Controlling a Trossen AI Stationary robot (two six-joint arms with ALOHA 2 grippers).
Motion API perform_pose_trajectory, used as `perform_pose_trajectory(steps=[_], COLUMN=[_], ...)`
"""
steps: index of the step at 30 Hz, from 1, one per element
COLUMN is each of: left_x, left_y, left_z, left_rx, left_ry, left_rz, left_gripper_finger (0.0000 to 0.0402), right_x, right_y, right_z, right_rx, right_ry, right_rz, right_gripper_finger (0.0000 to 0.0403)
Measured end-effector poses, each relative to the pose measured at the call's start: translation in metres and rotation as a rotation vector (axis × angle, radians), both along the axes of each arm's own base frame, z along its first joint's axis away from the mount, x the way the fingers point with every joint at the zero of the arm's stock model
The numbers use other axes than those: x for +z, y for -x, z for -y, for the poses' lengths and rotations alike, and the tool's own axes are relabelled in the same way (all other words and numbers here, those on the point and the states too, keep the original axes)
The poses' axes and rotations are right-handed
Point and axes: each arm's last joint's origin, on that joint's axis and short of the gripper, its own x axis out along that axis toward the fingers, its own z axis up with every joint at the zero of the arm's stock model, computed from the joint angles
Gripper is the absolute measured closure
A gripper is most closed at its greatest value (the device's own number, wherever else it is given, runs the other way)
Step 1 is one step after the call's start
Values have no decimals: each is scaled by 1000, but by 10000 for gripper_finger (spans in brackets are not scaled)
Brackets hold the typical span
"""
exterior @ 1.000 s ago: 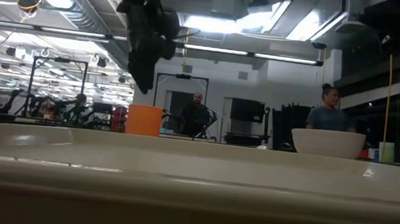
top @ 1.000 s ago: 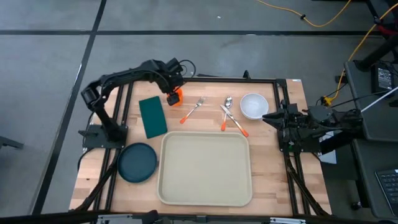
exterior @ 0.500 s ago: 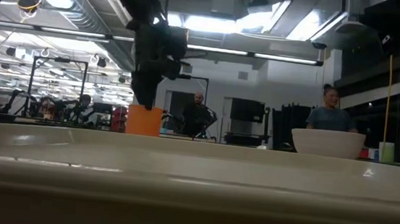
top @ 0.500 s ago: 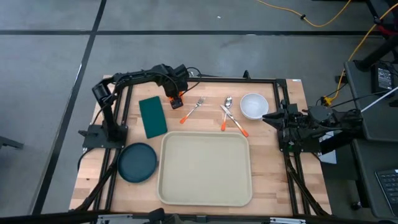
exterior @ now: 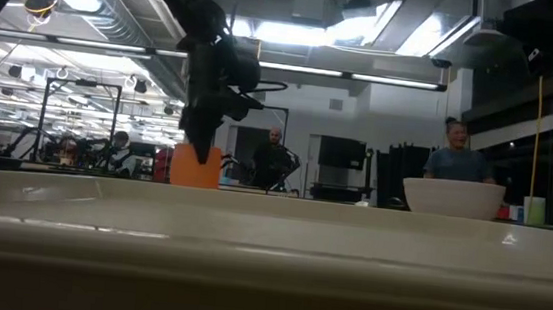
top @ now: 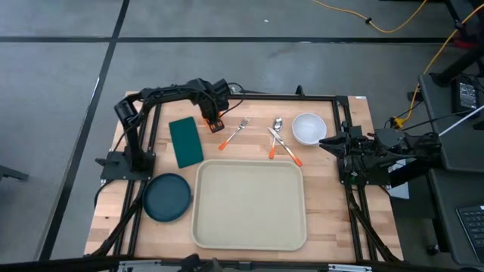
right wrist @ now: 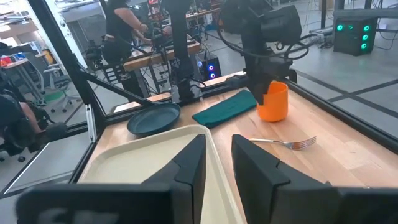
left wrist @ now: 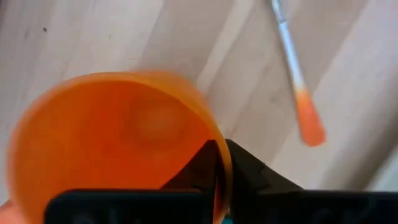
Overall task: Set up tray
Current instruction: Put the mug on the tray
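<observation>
Tray [top: 249, 204] holds nothing I can see. My left fingers [left wrist: 214, 165] straddle the orange cup [top: 213, 119] rim, one inside. My right fingers [right wrist: 214, 165] wait narrowly parted.

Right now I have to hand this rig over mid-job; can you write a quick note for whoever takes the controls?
Left gripper: down at the orange cup at the table's far left, one finger inside the rim and one outside; grip not confirmed.
Right gripper: parked at the right edge beside the white bowl, fingers open, holding nothing.
The tray sits at the near middle with nothing on it.
Around it: teal plate and green napkin to its left; fork, spoon and another orange-handled utensil beyond it.
Done: nothing loaded yet.
Left: everything, probably starting with the cup.
</observation>
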Motion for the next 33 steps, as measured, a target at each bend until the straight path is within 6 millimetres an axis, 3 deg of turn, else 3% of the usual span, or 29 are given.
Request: perform_pose_trajectory(steps=[5, 11, 16, 20, 23, 26, 30, 33], left_x=[30, 124, 218, 269, 286, 295, 298, 299], left_y=[3, 18, 58, 106, 133, 148, 151, 142], left_z=[13, 34, 60, 92, 118, 137, 156, 168], left_rx=[8, -5, -9, 25, 42, 41, 14, -48], left_ry=[13, -122, -324, -438, -475, -470, -399, -315], left_rz=[111, 403, 752, 985, 1068, 1128, 1176, 1191], left_gripper_finger=[397, 397, 398, 398, 398, 398, 398, 398], right_x=[0, 0, 0, 0, 0, 0, 0, 0], right_y=[0, 0, 0, 0, 0, 0, 0, 0], right_z=[0, 0, 0, 0, 0, 0, 0, 1], right_rx=[0, 0, -1, -8, -8, -9, -10, -26], right_ry=[0, 2, 2, 3, 1, 1, 1, -17], right_rz=[0, 0, -1, -1, -1, -1, -1, 2], right_gripper_finger=[320, 320, 320, 320, 320, 320, 320, 320])
